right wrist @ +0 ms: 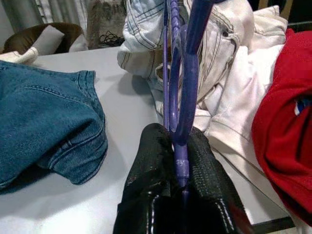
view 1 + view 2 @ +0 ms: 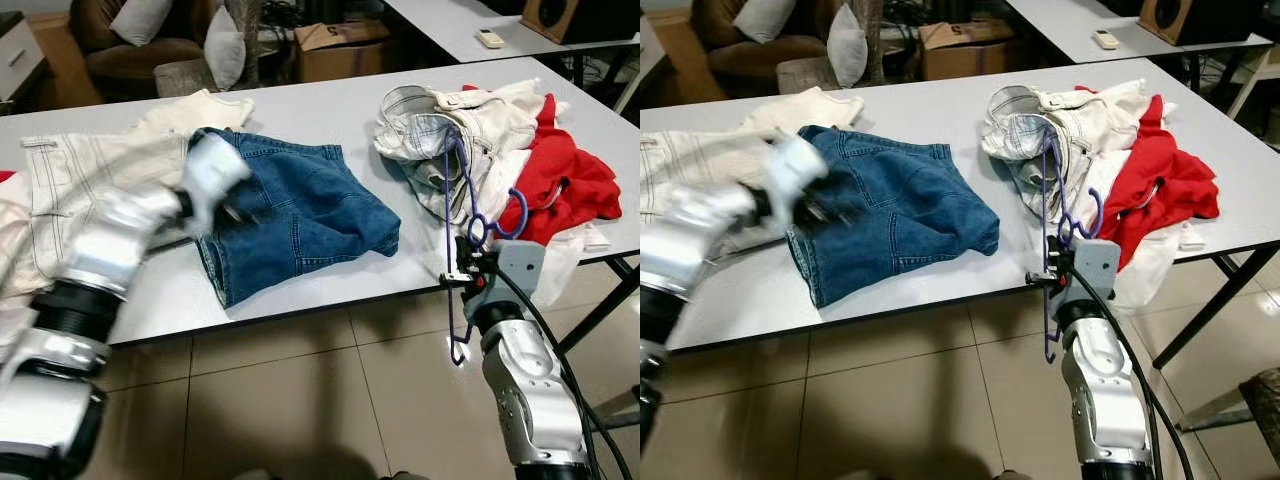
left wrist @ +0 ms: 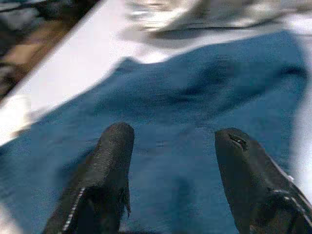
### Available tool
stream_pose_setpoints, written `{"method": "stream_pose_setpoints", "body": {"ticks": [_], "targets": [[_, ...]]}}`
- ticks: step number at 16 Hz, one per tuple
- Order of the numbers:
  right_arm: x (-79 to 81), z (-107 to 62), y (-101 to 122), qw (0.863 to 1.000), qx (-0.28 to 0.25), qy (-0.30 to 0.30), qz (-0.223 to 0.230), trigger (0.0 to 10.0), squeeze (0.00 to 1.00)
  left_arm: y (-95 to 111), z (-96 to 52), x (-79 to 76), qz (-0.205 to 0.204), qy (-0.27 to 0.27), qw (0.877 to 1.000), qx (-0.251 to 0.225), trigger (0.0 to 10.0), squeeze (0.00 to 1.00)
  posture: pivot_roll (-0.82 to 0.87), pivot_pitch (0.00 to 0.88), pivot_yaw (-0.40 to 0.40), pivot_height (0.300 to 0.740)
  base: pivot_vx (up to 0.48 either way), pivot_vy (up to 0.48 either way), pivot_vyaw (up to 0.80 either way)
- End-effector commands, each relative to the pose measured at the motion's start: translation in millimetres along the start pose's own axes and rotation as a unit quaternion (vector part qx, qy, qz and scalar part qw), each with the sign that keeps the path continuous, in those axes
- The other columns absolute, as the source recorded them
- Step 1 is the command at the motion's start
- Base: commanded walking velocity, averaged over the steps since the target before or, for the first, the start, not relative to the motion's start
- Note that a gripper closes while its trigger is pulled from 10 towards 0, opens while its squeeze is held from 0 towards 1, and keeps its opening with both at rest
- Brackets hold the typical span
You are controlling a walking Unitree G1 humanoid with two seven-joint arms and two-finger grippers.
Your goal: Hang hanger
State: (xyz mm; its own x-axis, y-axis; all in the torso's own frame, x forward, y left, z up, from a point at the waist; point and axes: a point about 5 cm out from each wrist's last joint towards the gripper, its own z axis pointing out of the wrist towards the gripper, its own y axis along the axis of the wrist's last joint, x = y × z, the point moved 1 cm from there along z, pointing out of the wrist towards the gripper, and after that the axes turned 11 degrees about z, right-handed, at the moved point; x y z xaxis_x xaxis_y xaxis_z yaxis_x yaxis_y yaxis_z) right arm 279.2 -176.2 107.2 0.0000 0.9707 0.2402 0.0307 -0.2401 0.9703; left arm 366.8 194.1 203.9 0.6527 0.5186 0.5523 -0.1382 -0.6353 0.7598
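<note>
A purple hanger (image 2: pixel 461 190) stands upright at the table's front edge, clamped near its neck by my right gripper (image 1: pixel 176 146), which is shut on it. The hanger's hook (image 2: pixel 497 222) curls beside the gripper and its frame reaches over the pale denim garment (image 2: pixel 440 125). My left gripper (image 3: pixel 173 156) is open, its two black fingers (image 3: pixel 109 165) hovering just over the blue denim shorts (image 2: pixel 290 215) in the middle of the table; that arm looks blurred in the eye views.
A red garment (image 2: pixel 565 180) and white clothes (image 2: pixel 505 115) lie heaped at the table's right. Cream trousers (image 2: pixel 80 175) spread across the left. The white table (image 2: pixel 330 105) has a dark front edge; another table, a cardboard box (image 2: pixel 340 45) and cushioned seats stand behind.
</note>
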Motion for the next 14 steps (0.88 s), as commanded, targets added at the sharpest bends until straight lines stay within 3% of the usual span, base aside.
{"method": "stream_pose_setpoints", "body": {"ticks": [1, 2, 3, 4, 8, 9, 11, 14], "targets": [[-0.4, -3.1, -0.4, 1.000, -0.003, -0.003, -0.001, 10.0, 0.00, -10.5, -9.4, 2.2, -0.012, -0.003, 1.000, 0.024, 10.0, 0.00, -0.07, 0.000, 0.092, 0.740, 0.000, 0.000, 0.00], [-1.4, -4.2, -1.0, 1.000, -0.002, -0.006, -0.001, 10.0, 0.00, -14.3, -12.7, -4.3, -0.015, -0.029, 0.999, 0.024, 10.0, 0.00, -0.07, 0.000, 0.091, 0.740, 0.000, 0.000, 0.00], [-2.9, -5.4, -2.1, 1.000, -0.001, -0.009, -0.001, 10.0, 0.00, -11.9, -13.1, -25.3, -0.008, -0.099, 0.995, -0.011, 10.0, 0.00, -0.07, 0.000, 0.091, 0.740, 0.000, 0.000, 0.00], [-3.2, -5.6, -2.5, 1.000, 0.000, -0.010, -0.002, 10.0, 0.00, -8.2, -8.8, -38.0, -0.019, -0.125, 0.992, -0.028, 10.0, 0.00, -0.07, 0.000, 0.092, 0.740, 0.000, 0.000, 0.00], [-11.0, -10.4, 2.5, 0.999, -0.009, -0.024, -0.027, 10.0, 0.00, -3.1, 31.3, -67.1, -0.026, -0.068, 0.997, -0.038, 10.0, 0.00, -0.09, 0.000, 0.102, 0.740, 0.000, 0.000, 0.00], [-12.2, -11.4, 3.9, 0.999, -0.012, -0.024, -0.032, 10.0, 0.00, -4.0, 34.9, -70.3, -0.024, -0.062, 0.997, -0.033, 10.0, 0.00, -0.10, 0.000, 0.103, 0.740, 0.000, 0.000, 0.00], [-18.8, -17.9, 16.5, 0.998, -0.033, -0.027, -0.046, 10.0, 0.00, -17.7, 48.4, -87.0, 0.005, -0.055, 0.998, 0.005, 10.0, 0.00, -0.13, 0.000, 0.102, 0.740, 0.000, 0.000, 0.00], [-30.0, -25.0, 26.0, 0.997, -0.042, -0.033, -0.056, 10.0, 0.00, -41.9, 53.8, -95.7, 0.029, -0.040, 0.996, 0.074, 10.0, 0.00, -0.16, 0.000, 0.088, 0.740, 0.000, 0.000, 0.00]]}}
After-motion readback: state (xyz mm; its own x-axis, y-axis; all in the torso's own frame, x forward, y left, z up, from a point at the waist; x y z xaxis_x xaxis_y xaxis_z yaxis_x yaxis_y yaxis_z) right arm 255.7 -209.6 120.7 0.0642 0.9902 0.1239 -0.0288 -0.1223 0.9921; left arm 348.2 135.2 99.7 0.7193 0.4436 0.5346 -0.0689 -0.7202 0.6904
